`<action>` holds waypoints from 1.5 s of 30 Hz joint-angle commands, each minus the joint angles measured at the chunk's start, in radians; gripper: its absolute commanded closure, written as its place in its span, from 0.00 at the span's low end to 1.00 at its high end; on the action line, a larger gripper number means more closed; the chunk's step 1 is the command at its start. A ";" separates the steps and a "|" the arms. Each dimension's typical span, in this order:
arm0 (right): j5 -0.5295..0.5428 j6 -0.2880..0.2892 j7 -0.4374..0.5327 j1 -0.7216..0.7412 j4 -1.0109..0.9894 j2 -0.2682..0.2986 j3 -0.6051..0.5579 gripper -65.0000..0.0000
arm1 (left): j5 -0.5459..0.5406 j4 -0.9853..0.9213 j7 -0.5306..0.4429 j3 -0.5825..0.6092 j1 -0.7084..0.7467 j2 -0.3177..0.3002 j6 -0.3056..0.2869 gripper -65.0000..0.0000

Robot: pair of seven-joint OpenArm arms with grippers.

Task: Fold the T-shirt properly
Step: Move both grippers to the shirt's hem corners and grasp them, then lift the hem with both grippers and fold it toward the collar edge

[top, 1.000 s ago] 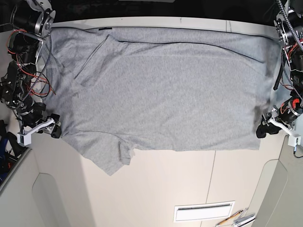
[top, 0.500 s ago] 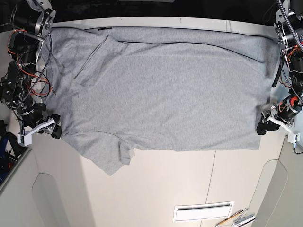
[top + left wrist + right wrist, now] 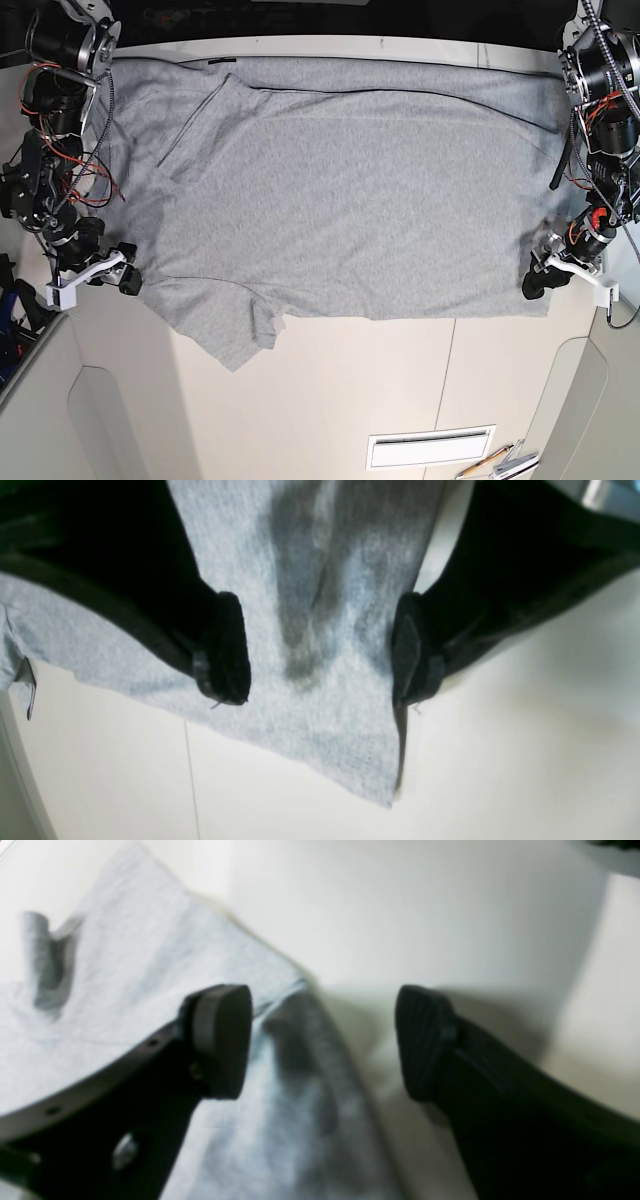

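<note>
Item: one heather-grey T-shirt [image 3: 350, 190], laid flat across the pale table [image 3: 400, 390] with its plain side up and no lettering shown. Listed from left to right in the base view. At the far left edge the right gripper [image 3: 125, 279] is found low over the cloth just above the near sleeve [image 3: 225, 325]; its jaws are spread wide, and in the right wrist view one pad is seen over the fabric and the other over bare table, with the shirt's edge [image 3: 300, 990] running between them (nothing is pinched). Next, the sleeve is noted as pointing toward the near side of the table, slightly rumpled at its seam. The body of the shirt is spread smooth through the middle, with the folded-in sleeve near the far left and the far edge lying along the table's back rim. At the far right the left gripper [image 3: 535, 280] is placed at the hem corner [image 3: 385, 790]; its jaws are also held wide, straddling the corner in the left wrist view, with cloth between the pads but not clamped. Condition of the task: the shirt is flattened and both claws are positioned at its near corners; the far side with its sleeve is already folded in over the body, so the next grasp and the other folds are judged to remain.
</note>
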 commanded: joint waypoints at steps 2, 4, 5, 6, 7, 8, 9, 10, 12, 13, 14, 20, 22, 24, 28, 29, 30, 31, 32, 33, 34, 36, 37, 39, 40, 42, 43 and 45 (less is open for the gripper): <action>0.016 0.014 0.016 0.024 0.015 0.000 -0.012 0.32 | 0.003 0.009 0.012 -0.002 -0.024 -0.014 0.000 0.28; 0.016 0.014 0.016 0.024 0.015 -0.006 -0.023 0.32 | 0.004 0.009 0.012 -0.002 -0.027 -0.014 0.000 0.28; 0.016 0.014 0.016 0.024 0.015 -0.008 -0.027 0.32 | 0.003 0.009 0.012 -0.002 -0.027 -0.014 0.000 0.28; 0.016 0.016 0.015 0.024 0.015 -0.008 -0.032 0.32 | 0.004 0.009 0.012 -0.002 -0.026 -0.014 0.000 0.28; 0.015 0.016 0.015 0.024 0.015 -0.010 -0.034 0.32 | 0.004 0.009 0.012 -0.002 -0.026 -0.013 0.000 0.28; 0.016 0.018 0.015 0.025 0.015 -0.013 -0.034 0.32 | 0.003 0.009 0.012 -0.002 -0.026 -0.014 0.000 0.28; 0.016 0.019 0.015 0.024 0.015 -0.014 -0.034 0.32 | 0.004 0.009 0.012 -0.002 -0.026 -0.014 0.000 0.28; 0.016 0.018 0.015 0.024 0.015 -0.016 -0.034 0.32 | 0.004 0.009 0.012 -0.002 -0.026 -0.014 0.000 0.28; 0.016 0.019 0.012 0.024 0.015 -0.018 -0.034 0.32 | 0.003 0.009 0.012 -0.002 -0.026 -0.013 0.000 0.28; 0.016 0.019 0.012 0.024 0.015 -0.019 -0.034 0.32 | 0.003 0.009 0.012 -0.002 -0.026 -0.013 0.000 0.28; 0.016 0.023 0.012 0.024 0.015 -0.018 -0.034 0.32 | -0.002 0.009 0.012 -0.002 -0.027 -0.013 0.000 0.28; 0.016 0.031 0.002 0.024 0.015 -0.018 -0.034 0.32 | -0.034 0.009 0.011 -0.002 -0.029 -0.012 -0.004 0.28; 0.017 0.041 -0.003 0.024 0.015 -0.019 -0.034 0.32 | -0.034 0.009 0.011 -0.002 -0.030 -0.011 -0.003 0.28; 0.020 0.041 -0.004 0.024 0.015 -0.018 -0.034 0.32 | -0.033 0.009 0.012 -0.002 -0.035 -0.008 -0.003 0.28; 0.020 0.041 -0.007 0.024 0.015 -0.018 -0.034 0.46 | -0.033 0.009 0.012 -0.002 -0.043 -0.008 -0.003 0.28; 0.020 0.040 -0.009 0.024 0.015 -0.018 -0.034 0.57 | -0.033 0.009 0.012 -0.002 -0.043 -0.008 -0.003 0.28; 0.019 0.040 -0.013 0.024 0.015 -0.018 -0.034 0.66 | -0.033 0.009 0.012 -0.002 -0.043 -0.008 -0.003 0.29; 0.019 0.040 -0.014 0.024 0.015 -0.018 -0.034 0.75 | -0.033 0.009 0.012 -0.002 -0.043 -0.008 -0.003 0.29; 0.020 0.040 -0.013 0.024 0.015 -0.018 -0.034 0.81 | -0.033 0.009 0.012 -0.002 -0.043 -0.009 -0.003 0.31; 0.020 0.040 -0.012 0.025 0.015 -0.018 -0.034 0.86 | -0.033 0.009 0.013 -0.003 -0.043 -0.009 -0.003 0.37; 0.020 0.040 -0.009 0.025 0.015 -0.018 -0.034 0.89 | -0.033 0.009 0.013 -0.003 -0.043 -0.009 -0.003 0.45; 0.019 0.040 -0.006 0.025 0.015 -0.018 -0.034 0.96 | -0.034 0.009 0.012 -0.003 -0.043 -0.009 -0.003 0.64; 0.019 0.040 -0.006 0.025 0.015 -0.017 -0.034 1.00 | -0.034 0.009 0.012 -0.003 -0.043 -0.009 -0.003 0.73; 0.019 0.040 -0.006 0.025 0.015 -0.017 -0.034 1.00 | -0.038 0.009 0.012 -0.003 -0.043 -0.009 -0.003 0.87; 0.019 0.040 -0.006 0.025 0.015 -0.017 -0.034 1.00 | -0.039 0.009 0.012 -0.003 -0.043 -0.009 -0.003 0.93; 0.019 0.040 -0.006 0.025 0.015 -0.018 -0.034 1.00 | -0.040 0.009 0.012 -0.003 -0.043 -0.011 -0.004 1.00; 0.019 0.040 -0.006 0.025 0.015 -0.018 -0.034 1.00 | -0.040 0.010 0.012 -0.003 -0.043 -0.012 -0.005 1.00; 0.020 0.040 -0.006 0.025 0.015 -0.017 -0.034 1.00 | -0.041 0.011 0.011 -0.003 -0.044 -0.021 -0.024 1.00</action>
